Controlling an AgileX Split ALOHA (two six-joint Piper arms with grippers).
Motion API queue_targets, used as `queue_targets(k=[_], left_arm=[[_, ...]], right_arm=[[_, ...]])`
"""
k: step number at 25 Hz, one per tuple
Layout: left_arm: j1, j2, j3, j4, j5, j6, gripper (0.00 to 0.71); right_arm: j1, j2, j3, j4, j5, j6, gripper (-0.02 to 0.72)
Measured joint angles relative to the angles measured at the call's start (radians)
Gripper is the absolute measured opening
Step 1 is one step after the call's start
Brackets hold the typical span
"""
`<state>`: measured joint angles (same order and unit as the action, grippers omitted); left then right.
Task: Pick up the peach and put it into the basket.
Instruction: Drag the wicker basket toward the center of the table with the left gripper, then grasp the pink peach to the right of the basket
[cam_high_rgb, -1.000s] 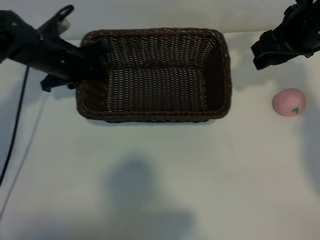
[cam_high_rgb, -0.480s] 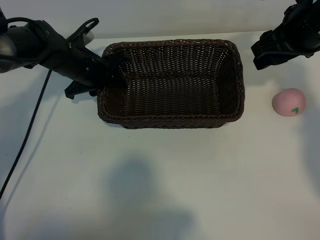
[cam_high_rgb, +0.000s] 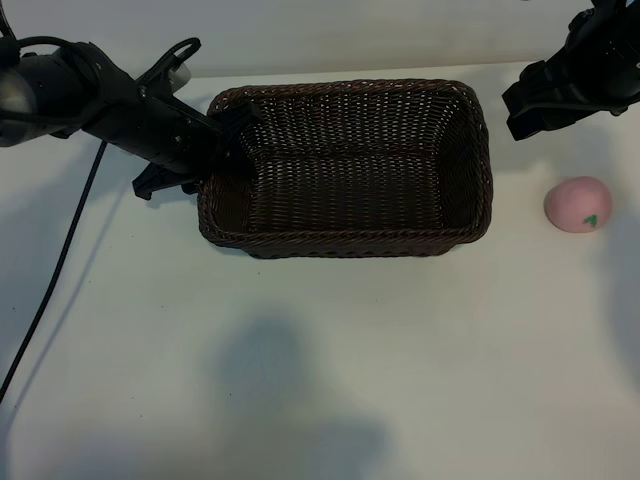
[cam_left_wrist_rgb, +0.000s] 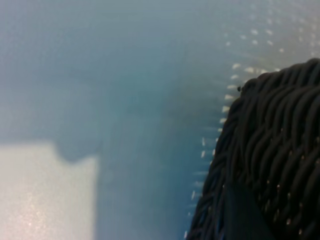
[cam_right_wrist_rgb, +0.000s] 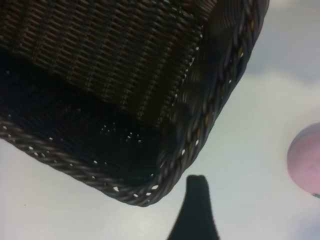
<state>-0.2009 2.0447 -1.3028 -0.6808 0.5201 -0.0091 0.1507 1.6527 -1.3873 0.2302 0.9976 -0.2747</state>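
Observation:
The dark-brown woven basket (cam_high_rgb: 345, 246) stands at the table's back middle. My left gripper (cam_high_rgb: 226, 142) is shut on the rim at the basket's left end, one finger inside the wall and one outside. The left wrist view shows the wicker (cam_left_wrist_rgb: 280, 130) close up with a dark finger (cam_left_wrist_rgb: 242, 212) against it. The pale-pink peach (cam_high_rgb: 577, 204) lies alone on the table to the right of the basket. My right gripper (cam_high_rgb: 528, 104) hangs shut behind the peach, beside the basket's right end, holding nothing. Its wrist view shows one finger (cam_right_wrist_rgb: 196, 200), the basket's corner (cam_right_wrist_rgb: 220, 100) and part of the peach (cam_right_wrist_rgb: 306, 160).
A black cable (cam_high_rgb: 55, 270) trails down the table's left side from the left arm. The white table (cam_high_rgb: 320, 380) spreads out in front of the basket, with a soft shadow on it.
My left gripper has dragged the basket to the right and slightly forward, most of it in the first half second. The right arm and the peach have not moved.

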Motion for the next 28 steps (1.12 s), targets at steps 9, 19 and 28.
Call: queue_targets(k=[9,19,28], left_arm=[[0.0,-0.005,-0.005,-0.009,0.016,-0.004,0.592],[-0.001,-0.144,-0.009,0.195,0.083,-0.063,0.65],[0.003,-0.304,-0.032,0.414,0.243,-0.102,0.633]], right_arm=[[0.0,0.0,0.0,0.0,0.014,0.0,0.585],[0.0,0.0,0.0,0.0,0.015,-0.001,0.585],[0.0,0.0,0.0,0.0,0.015,0.0,0.585]])
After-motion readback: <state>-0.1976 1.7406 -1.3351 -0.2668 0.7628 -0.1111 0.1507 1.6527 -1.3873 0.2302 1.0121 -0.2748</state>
